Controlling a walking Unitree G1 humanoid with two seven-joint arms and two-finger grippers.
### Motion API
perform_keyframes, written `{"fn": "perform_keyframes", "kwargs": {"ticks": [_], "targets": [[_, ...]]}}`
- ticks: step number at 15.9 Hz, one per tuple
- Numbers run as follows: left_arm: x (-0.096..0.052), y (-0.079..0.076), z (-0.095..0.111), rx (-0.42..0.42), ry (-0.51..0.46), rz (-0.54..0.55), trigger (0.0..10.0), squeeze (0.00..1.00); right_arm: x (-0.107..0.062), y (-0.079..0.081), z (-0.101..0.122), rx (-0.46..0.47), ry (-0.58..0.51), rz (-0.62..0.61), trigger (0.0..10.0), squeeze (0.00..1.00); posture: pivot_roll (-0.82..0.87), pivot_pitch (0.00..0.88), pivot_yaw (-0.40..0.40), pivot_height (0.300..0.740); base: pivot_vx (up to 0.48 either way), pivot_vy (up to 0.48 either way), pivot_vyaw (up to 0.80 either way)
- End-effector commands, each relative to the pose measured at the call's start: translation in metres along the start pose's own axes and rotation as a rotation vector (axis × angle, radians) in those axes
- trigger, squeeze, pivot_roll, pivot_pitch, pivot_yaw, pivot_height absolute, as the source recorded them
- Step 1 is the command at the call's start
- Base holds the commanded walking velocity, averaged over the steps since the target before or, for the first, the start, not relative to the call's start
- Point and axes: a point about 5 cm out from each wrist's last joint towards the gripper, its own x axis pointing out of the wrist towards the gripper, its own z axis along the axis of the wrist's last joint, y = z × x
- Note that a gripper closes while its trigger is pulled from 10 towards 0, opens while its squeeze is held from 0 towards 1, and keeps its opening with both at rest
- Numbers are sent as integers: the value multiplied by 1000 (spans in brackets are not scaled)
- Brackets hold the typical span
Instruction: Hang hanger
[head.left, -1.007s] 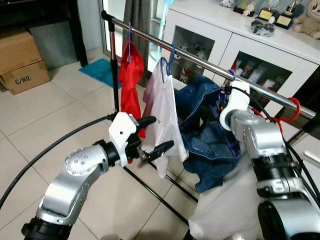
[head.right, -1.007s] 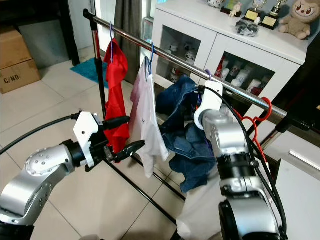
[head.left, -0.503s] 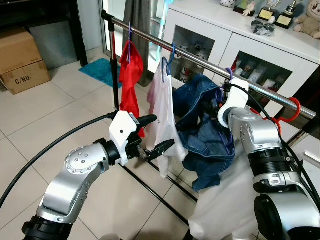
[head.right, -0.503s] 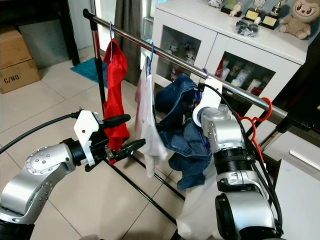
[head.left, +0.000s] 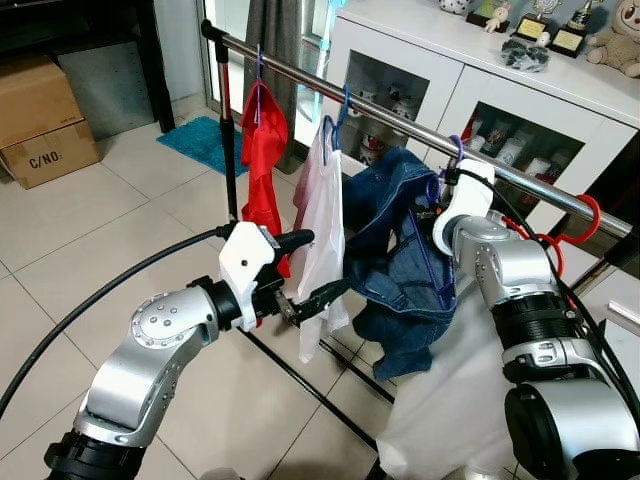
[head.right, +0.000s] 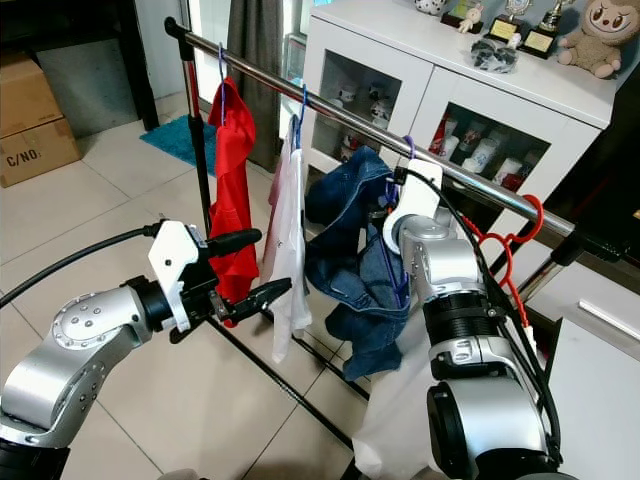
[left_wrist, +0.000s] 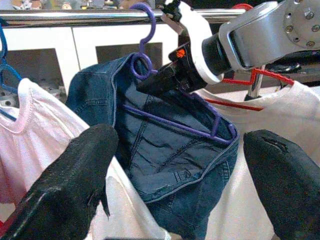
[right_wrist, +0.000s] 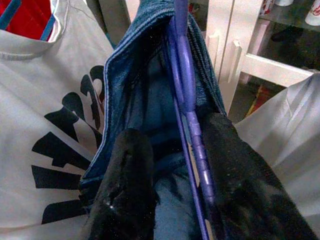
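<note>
A purple hanger (left_wrist: 175, 125) carries a blue denim garment (head.left: 400, 270). Its hook (head.left: 455, 146) sits over the chrome rail (head.left: 390, 118) of the clothes rack. My right gripper (left_wrist: 152, 82) is partly open around the hanger's neck just under the hook; in the right wrist view the purple hanger (right_wrist: 187, 100) runs between the two black fingers (right_wrist: 132, 165). My left gripper (head.left: 328, 262) is open, held out lower down, in front of a white shirt (head.left: 320, 200) and apart from the denim.
A red shirt (head.left: 262, 140) hangs at the rail's left end, beside the white shirt. A red hanger (head.left: 565, 245) with a white garment (head.left: 450, 400) hangs to the right. A white cabinet (head.left: 480, 90) stands behind the rack, and a cardboard box (head.left: 40, 120) and blue mat (head.left: 205, 140) lie on the floor.
My right gripper has barely moved. The denim swung left toward the white shirt, which has turned edge-on. The left arm has stayed still.
</note>
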Motion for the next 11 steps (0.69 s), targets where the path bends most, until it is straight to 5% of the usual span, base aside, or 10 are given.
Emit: {"fn": "perform_keyframes", "kwargs": {"ticks": [1, 7, 11], "targets": [[4, -1, 0, 9, 10, -15, 10000, 0, 0, -4, 4, 16, -14, -17, 1373, 0, 11, 0, -134, 740, 0, 0, 0], [3, -2, -1, 11, 12, -15, 10000, 0, 0, -3, 0, 18, -12, -8, 39, 0, 11, 0, -132, 740, 0, 0, 0], [3, -3, -2, 11, 13, -15, 10000, 0, -1, -3, -1, 17, -12, -1, 0, 0, 11, 0, -133, 740, 0, 0, 0]]}}
